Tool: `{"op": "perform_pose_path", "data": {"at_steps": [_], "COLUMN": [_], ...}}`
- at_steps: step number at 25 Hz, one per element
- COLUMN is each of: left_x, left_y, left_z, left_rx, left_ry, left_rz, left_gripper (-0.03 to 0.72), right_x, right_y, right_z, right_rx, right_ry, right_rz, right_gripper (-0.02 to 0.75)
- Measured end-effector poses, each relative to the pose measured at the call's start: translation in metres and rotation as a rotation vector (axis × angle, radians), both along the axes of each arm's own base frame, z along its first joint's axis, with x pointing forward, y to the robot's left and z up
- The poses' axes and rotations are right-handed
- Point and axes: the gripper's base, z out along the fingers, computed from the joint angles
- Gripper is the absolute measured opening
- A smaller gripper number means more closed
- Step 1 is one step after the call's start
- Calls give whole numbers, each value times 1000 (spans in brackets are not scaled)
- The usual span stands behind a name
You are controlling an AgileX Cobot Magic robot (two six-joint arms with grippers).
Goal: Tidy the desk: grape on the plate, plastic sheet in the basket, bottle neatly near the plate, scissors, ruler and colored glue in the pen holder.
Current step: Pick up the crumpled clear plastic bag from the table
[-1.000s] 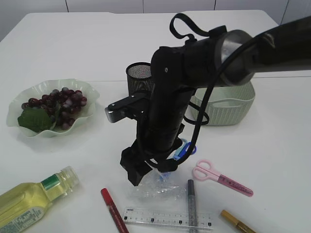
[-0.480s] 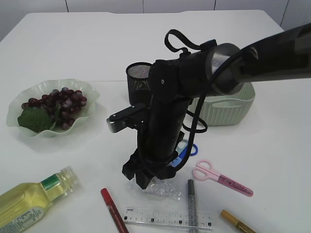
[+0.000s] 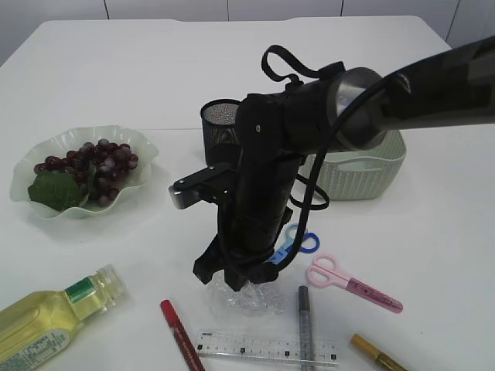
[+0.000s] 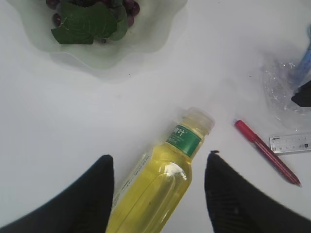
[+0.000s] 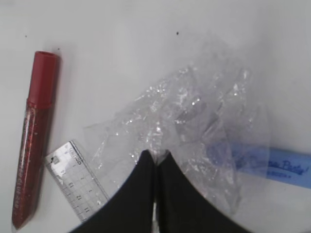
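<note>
Bright, even overhead light, soft shadows, slightly blurred near fingers (image 4: 87,194).

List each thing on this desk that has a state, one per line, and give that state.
plastic sheet: crumpled, pinched by right gripper
left gripper: open, high above bottle
bottle: lying flat, capped
grapes: on plate
pink scissors: closed, on table
pen holder: upright
basket: upright

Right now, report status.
Right end effector pinched shut on plastic sheet. Left end effector open over bottle. Sheet overlaps blue scissors; ruler close by.
</note>
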Motion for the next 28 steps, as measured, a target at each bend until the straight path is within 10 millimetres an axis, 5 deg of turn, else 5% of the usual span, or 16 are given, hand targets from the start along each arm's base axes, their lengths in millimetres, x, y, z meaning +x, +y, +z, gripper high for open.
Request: {"op": "perform_pose_path", "data": {"at_steps": [7,17,28], "left_x": [0,0,0], "left_y": [0,0,0], "left_z": [0,0,0], "left_rx": [0,0,-2], "left_ry": [0,0,-2], "left_rz": [0,0,1], "left_gripper": [434,433,432], "right_x": [2,8,15], "right_y": [2,8,-18], "right_z": [4,66,96], "right_rx": [4,77,-3], "right_ry": [-2,-71,-166], "right_rz": [3,4,-34], "right_gripper": [-15,-15,-15]}}
